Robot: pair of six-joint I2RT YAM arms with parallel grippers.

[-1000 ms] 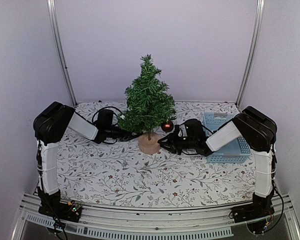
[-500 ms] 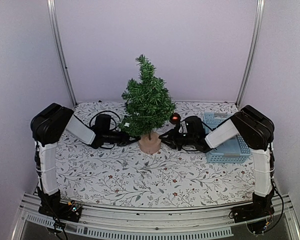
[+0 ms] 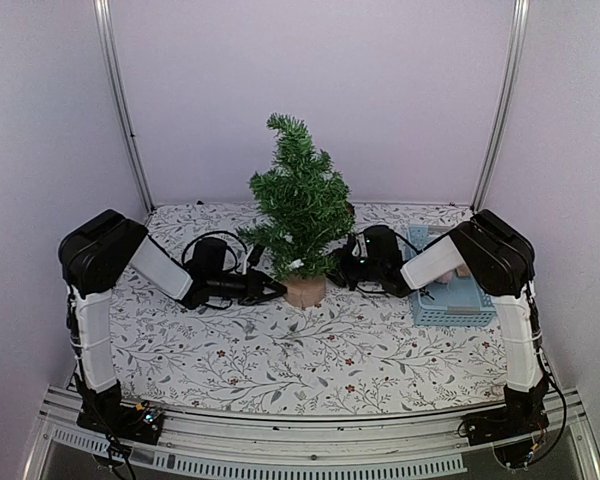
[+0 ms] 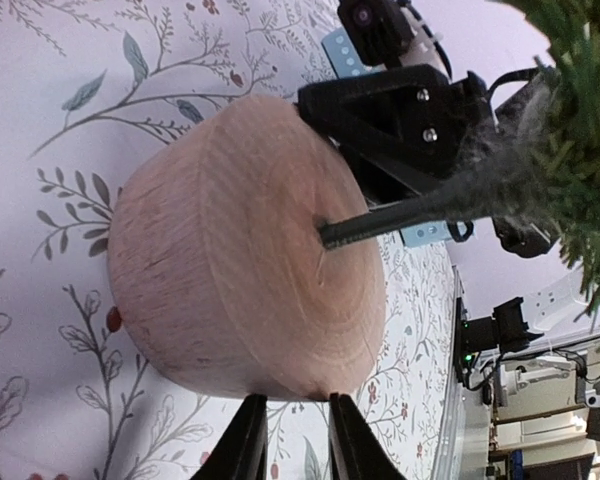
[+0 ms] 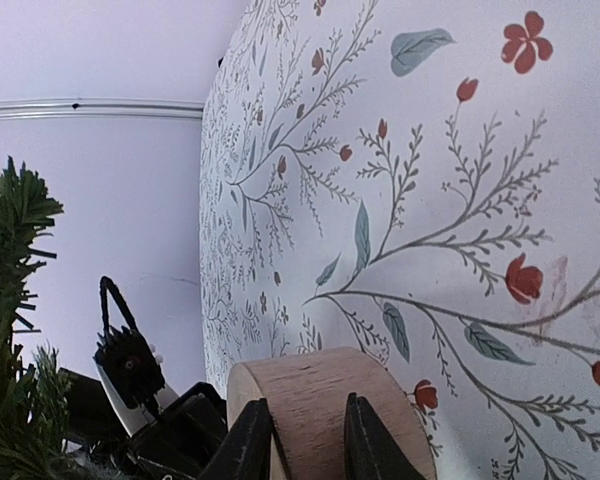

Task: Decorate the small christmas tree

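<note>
At mid-table (image 3: 280, 360), the small christmas tree (image 3: 300, 205) stands upright on its wooden base (image 4: 245, 250). The left gripper (image 4: 292, 440) and right gripper (image 5: 305, 440) flank the base, jaws narrowly apart, holding nothing. Recommendation: steady the base before hanging anything.

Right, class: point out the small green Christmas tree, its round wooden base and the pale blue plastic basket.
Small green Christmas tree (image 3: 300, 195), top external view, middle foliage.
Round wooden base (image 4: 235, 275), left wrist view, flat top face.
Pale blue plastic basket (image 3: 450, 312), top external view, near wall.
</note>
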